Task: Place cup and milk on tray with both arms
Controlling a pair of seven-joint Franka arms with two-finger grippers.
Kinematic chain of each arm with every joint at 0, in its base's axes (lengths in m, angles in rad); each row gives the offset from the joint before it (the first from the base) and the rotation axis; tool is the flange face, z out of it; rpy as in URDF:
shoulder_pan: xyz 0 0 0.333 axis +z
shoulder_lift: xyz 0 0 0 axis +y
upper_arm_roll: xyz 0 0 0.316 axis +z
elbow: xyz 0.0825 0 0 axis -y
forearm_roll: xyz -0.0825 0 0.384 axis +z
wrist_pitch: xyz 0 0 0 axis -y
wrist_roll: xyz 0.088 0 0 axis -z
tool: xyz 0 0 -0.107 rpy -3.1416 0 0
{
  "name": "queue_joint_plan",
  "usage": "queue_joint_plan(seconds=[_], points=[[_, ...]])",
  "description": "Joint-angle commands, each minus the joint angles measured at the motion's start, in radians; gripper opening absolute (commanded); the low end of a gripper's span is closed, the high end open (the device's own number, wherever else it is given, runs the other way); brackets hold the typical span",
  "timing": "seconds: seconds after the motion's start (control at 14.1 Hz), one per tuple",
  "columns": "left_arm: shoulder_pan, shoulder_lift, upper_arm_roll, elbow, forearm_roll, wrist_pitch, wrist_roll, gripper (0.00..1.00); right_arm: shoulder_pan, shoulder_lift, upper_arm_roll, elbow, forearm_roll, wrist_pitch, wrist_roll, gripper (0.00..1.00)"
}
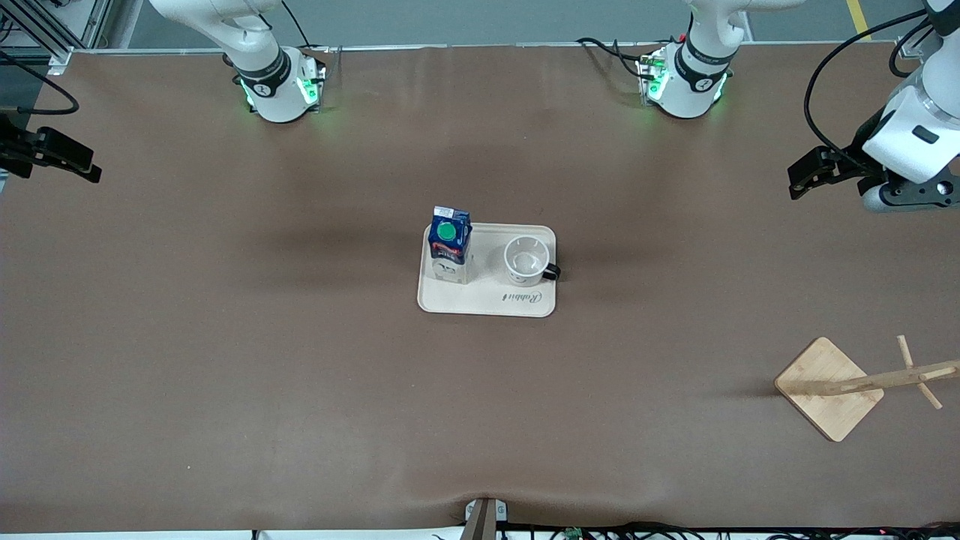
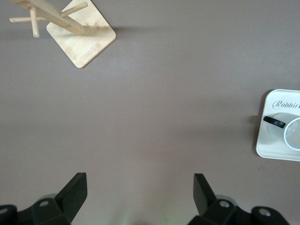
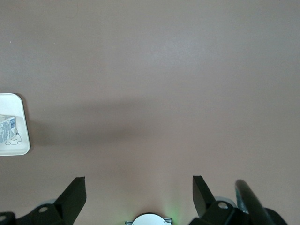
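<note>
The flat cream-beige rectangular tray (image 1: pixel 487 300) with rounded corners and a raised rim lies at the middle of the brown table (image 1: pixel 300 375), and it carries two things. The small gable-top milk carton (image 1: pixel 448 244) — dark blue above, white printed sides below, round green cap on top — stands upright on the tray's part toward the right arm's end of the table. Beside it, apart from it and toward the left arm's end, stands the small white mug (image 1: pixel 526 260), mouth up and empty inside, its black loop handle turned toward the left arm's end. The script lettering runs along the tray's edge nearer the front camera.

The left gripper (image 1: pixel 806 174) hangs over bare table toward the left arm's end, fingers spread wide with nothing between them; its wrist view shows one end of the tray (image 2: pixel 267 150) and most of the mug. The right gripper (image 1: pixel 56 157) hangs over bare table at the right arm's end, fingers likewise wide apart and holding nothing.

A wooden rack with a square bamboo base (image 1: pixel 829 388) — pegs on a slanted post — stands nearer the front camera, toward the left arm's end.
</note>
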Motion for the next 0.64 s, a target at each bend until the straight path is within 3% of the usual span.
queue_joint_plan(seconds=[0.0, 0.14, 0.57], points=[[0.007, -0.017, -0.001, 0.012, -0.006, -0.018, 0.027, 1.00, -0.078, -0.012, 0.095, -0.004, -0.007, 0.004, -0.004, 1.00], [0.007, -0.013, -0.003, 0.021, -0.005, -0.018, 0.024, 1.00, -0.136, -0.012, 0.148, -0.004, -0.007, 0.003, -0.004, 1.00], [0.005, -0.003, -0.003, 0.055, 0.000, -0.053, 0.020, 1.00, -0.134, -0.014, 0.148, -0.004, -0.007, 0.004, -0.003, 1.00]])
